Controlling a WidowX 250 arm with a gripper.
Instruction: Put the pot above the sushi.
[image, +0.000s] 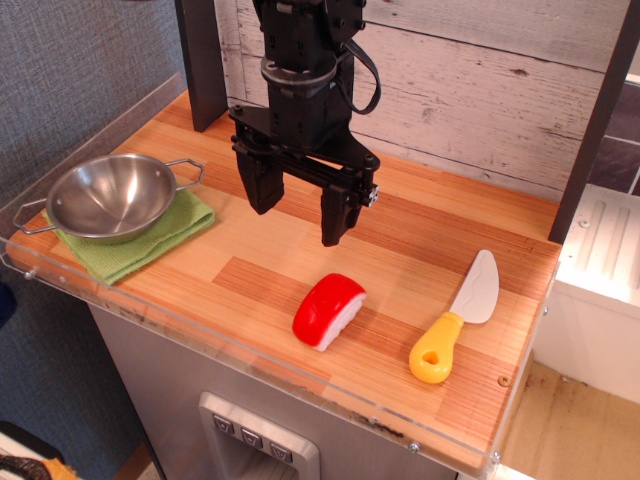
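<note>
One shallow round shiny steel pot (110, 196) sits far left on folded green cloth (150, 240), thin wire handles pointing near-left and far-right. Black gripper (298, 208) hovers mid-counter, jaws spread, empty. Red-topped white toy sushi (329, 310) lies centre-near, long axis running near-left to far-right. Risk: thin rim slips from jaws; cloth drags along; pot clips sushi. Yellow-handled toy knife (458, 320) right.

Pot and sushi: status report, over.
Tool open, empty, hovering mid-counter. Pot on green cloth, far left. Sushi front centre, untouched. Nothing between them.
</note>
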